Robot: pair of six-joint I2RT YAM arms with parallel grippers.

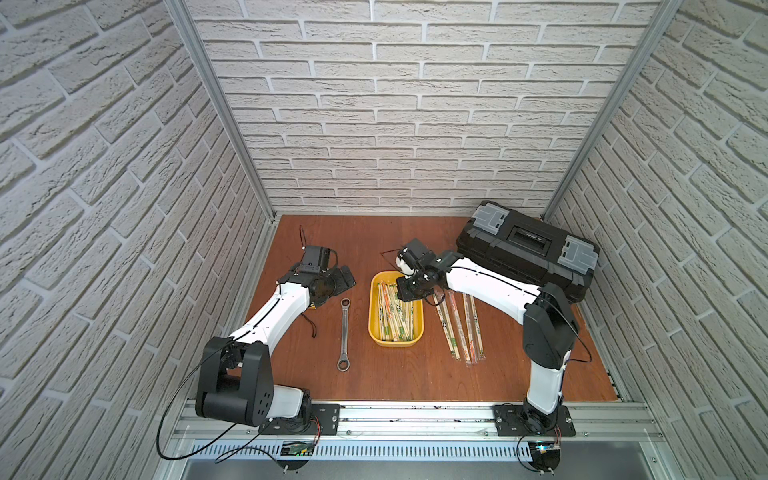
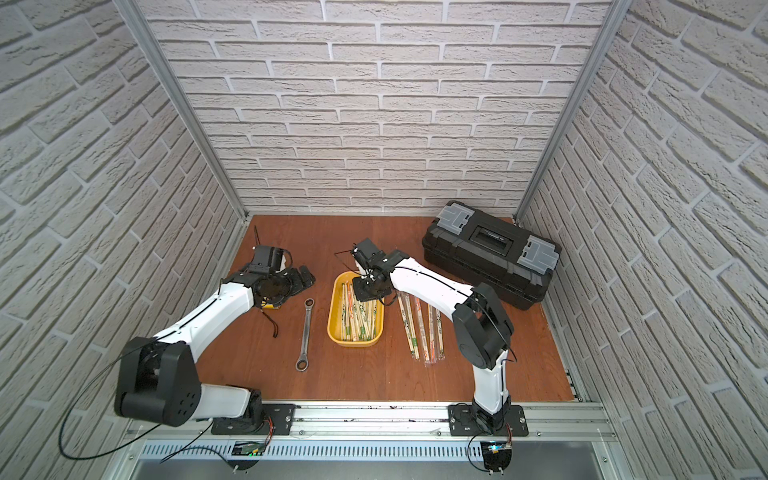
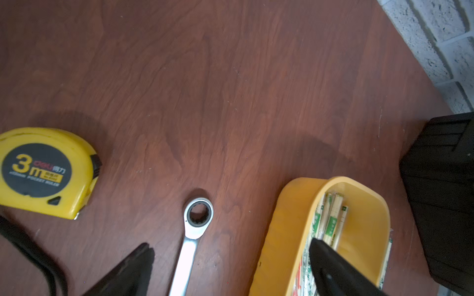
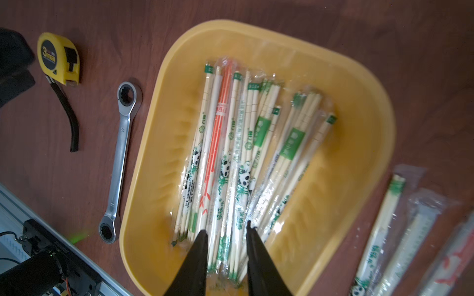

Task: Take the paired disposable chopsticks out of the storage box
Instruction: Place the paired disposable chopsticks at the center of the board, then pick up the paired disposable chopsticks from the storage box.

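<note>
R end effector (image 4: 225, 226) part-open, above paired disposable chopsticks (image 4: 232, 143).

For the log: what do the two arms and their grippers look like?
The left arm and right arm have white link shells with bulky black joint housings and black base plates. Thin black cables loop from them. The left gripper and right gripper have tapered, pointed black fingers.

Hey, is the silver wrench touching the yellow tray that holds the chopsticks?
Apart. In both top views a strip of bare table separates the wrench from the yellow tray along its whole length; the left wrist view shows the same gap.
</note>
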